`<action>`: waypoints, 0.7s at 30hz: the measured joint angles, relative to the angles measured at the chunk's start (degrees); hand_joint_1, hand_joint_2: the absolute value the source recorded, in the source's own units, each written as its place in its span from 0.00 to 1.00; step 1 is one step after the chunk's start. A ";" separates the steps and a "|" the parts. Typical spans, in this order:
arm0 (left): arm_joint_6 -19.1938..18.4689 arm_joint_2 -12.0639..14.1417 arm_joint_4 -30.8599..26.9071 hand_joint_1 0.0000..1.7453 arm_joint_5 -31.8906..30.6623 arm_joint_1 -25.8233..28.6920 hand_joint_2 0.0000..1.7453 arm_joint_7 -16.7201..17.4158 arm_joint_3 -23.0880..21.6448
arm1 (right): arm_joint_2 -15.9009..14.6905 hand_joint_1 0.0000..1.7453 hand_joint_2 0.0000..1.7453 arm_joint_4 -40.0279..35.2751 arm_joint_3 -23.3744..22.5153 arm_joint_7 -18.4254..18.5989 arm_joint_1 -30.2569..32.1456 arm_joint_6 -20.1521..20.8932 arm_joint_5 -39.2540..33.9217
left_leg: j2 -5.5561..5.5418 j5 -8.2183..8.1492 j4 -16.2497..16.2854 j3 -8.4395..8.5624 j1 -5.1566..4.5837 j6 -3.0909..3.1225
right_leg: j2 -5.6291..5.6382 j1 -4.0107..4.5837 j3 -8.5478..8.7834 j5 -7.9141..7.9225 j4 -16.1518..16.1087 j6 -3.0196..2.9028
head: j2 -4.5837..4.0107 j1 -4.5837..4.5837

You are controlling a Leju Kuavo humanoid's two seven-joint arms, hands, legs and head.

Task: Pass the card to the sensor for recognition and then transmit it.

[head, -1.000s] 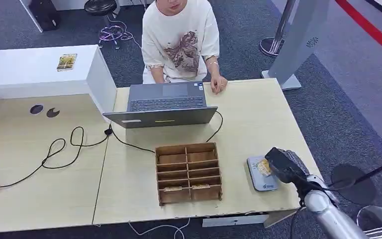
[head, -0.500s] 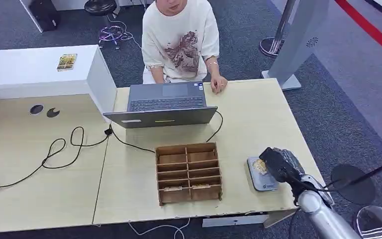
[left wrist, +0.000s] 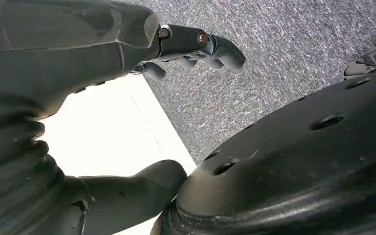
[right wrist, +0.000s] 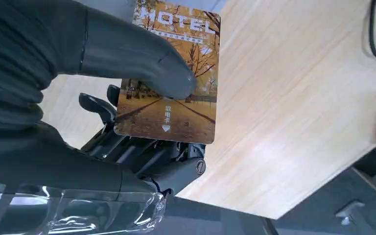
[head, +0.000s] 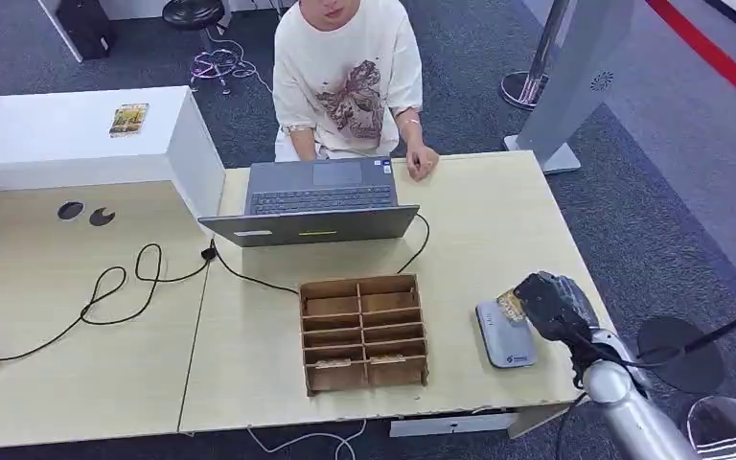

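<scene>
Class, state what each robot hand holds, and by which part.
The right hand holds the hotel card, thumb on its face, fingers behind. The left hand holds nothing.

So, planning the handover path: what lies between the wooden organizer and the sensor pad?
Only bare tabletop in the head view, between the wooden organizer and the sensor pad. The right hand holds the card over the pad's far end.

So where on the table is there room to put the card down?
Bare wood lies between the wooden organizer and the sensor, and a wide patch between the laptop and the sensor. It's mostly bare left of the organizer too, apart from the black cable.
</scene>
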 joint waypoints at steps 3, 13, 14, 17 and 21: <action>0.07 0.00 0.00 0.00 0.02 0.01 1.00 0.00 0.00 | 0.04 1.00 1.00 -1.27 -0.87 -0.55 0.17 0.44 0.00 | 0.00 0.00 0.00 0.00 0.00 0.00 | 0.00 0.00 -0.01 0.00 0.00 0.00 | -0.02 0.02; 0.24 0.00 0.00 0.00 0.04 0.01 1.00 0.00 0.00 | 0.04 1.00 1.00 -4.44 -2.67 -1.40 0.18 0.83 -0.90 | 0.00 0.00 0.00 -0.01 0.00 0.00 | 0.01 0.00 0.00 0.00 0.01 0.00 | 0.00 0.02; 0.24 0.00 0.00 0.00 0.04 0.01 1.00 0.00 0.00 | 0.04 1.00 1.00 -4.76 -2.88 -1.60 0.14 0.83 -1.14 | 0.00 0.00 0.00 -0.01 0.00 0.00 | 0.01 0.00 0.00 0.00 0.01 0.00 | -0.02 0.02; 0.26 0.00 0.00 0.00 0.07 0.01 1.00 0.00 0.00 | 0.04 1.00 1.00 -5.81 -3.19 -1.97 -0.46 0.92 -1.66 | 0.02 0.00 0.00 -0.01 0.00 0.00 | 0.04 0.00 0.00 0.00 0.01 0.00 | 0.00 0.00; 0.37 0.00 0.00 0.00 0.07 0.00 1.00 0.00 0.00 | 0.04 1.00 1.00 -7.41 -3.21 -2.01 -1.81 0.70 -1.46 | 0.02 0.00 0.00 -0.01 0.00 0.00 | 0.03 0.00 0.00 0.00 0.02 0.00 | -0.02 0.00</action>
